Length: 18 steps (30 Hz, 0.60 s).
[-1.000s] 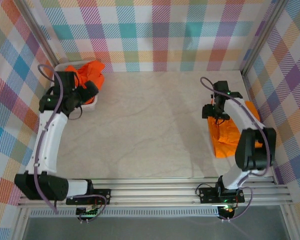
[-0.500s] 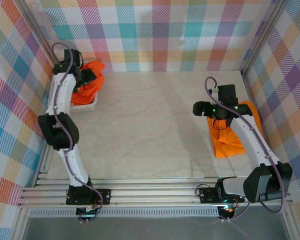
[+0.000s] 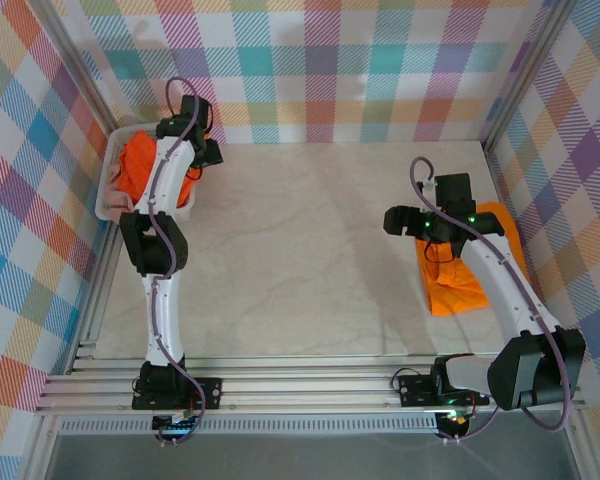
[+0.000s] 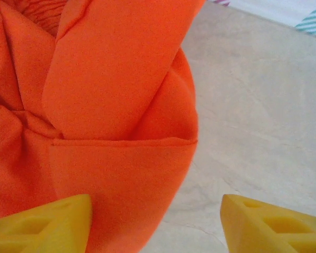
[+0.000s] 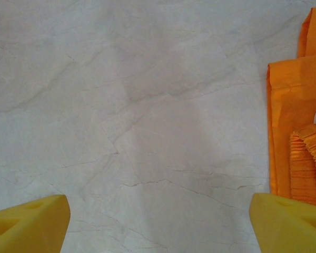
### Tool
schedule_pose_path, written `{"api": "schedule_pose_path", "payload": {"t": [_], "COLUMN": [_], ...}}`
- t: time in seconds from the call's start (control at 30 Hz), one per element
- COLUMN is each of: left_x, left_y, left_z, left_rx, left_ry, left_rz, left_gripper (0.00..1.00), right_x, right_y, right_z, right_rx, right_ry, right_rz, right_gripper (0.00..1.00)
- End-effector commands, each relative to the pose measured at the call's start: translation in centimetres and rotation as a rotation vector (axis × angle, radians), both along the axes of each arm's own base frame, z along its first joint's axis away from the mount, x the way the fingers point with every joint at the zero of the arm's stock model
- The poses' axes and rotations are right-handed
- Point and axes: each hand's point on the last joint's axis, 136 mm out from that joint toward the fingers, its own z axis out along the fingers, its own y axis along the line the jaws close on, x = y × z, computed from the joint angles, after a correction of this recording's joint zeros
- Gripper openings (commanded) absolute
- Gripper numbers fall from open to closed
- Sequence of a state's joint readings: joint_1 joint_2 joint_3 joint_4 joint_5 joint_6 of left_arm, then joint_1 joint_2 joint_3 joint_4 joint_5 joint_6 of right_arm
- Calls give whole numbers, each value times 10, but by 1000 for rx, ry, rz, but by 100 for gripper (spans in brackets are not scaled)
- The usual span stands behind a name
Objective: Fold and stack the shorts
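Left arm [image 3: 160, 250] is stretched right out to the far left corner, elbow raised over the table [image 3: 300, 260] and wrist bent down at the basket [image 3: 105, 200]. The orange shorts [image 4: 110, 105] are bunched in that basket and spill over its rim. On the wrist camera I see the left gripper [image 4: 157, 224] with its jaws apart: one finger [image 4: 42, 224] sits against the cloth, the other hangs over bare table, so nothing is pinched. On the right side, the right arm [image 3: 510, 290] rises from its base, bends at the elbow and reaches forward, wrist turned toward the middle. The right gripper [image 5: 158, 226] is spread wide over bare table and empty. A folded pair [image 3: 470, 275], also orange, lies flat just beside it by the right wall, under the forearm.
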State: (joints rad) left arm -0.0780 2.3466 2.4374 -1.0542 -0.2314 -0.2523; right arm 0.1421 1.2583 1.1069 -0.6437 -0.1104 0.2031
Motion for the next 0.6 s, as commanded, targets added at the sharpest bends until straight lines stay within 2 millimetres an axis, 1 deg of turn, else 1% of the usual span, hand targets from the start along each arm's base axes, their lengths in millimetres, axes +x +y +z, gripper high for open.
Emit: {"api": "schedule_pose_path", "payload": {"t": [0.0,0.13,0.2,0.27,0.33,0.4,0.43,0.5,0.53,0.57], "left_x": [-4,-4,-4,-3,-4,-4,-5,-7,-8,-10], "left_y": [18,21,22,23,26,27,29,32,33,35], "left_z": [-4,-7,-6,-5,3,17,29,55,72,89], "left_rx": [92,121,128,137,149,154,158,166,168,169], "left_ry": [38,45,42,40,27,1,-22,-82,-122,-161], "left_rz": [20,26,27,29,37,43,49,67,75,82], "left_gripper": [59,46,38,26,15,9,7,2,0,0], "right_x": [-3,-4,-4,-5,-5,-5,-5,-6,-6,-5], "right_y": [6,6,6,6,6,7,7,8,8,9], "right_z": [3,0,-1,-3,-3,-2,-2,1,3,4], "right_rx": [29,31,32,33,33,36,38,43,47,53], "right_ry": [-12,-3,1,5,6,6,5,-1,-5,-9], "right_rz": [14,9,8,10,11,12,14,16,16,16], "right_gripper": [88,88,88,88,88,88,88,88,88,88]}}
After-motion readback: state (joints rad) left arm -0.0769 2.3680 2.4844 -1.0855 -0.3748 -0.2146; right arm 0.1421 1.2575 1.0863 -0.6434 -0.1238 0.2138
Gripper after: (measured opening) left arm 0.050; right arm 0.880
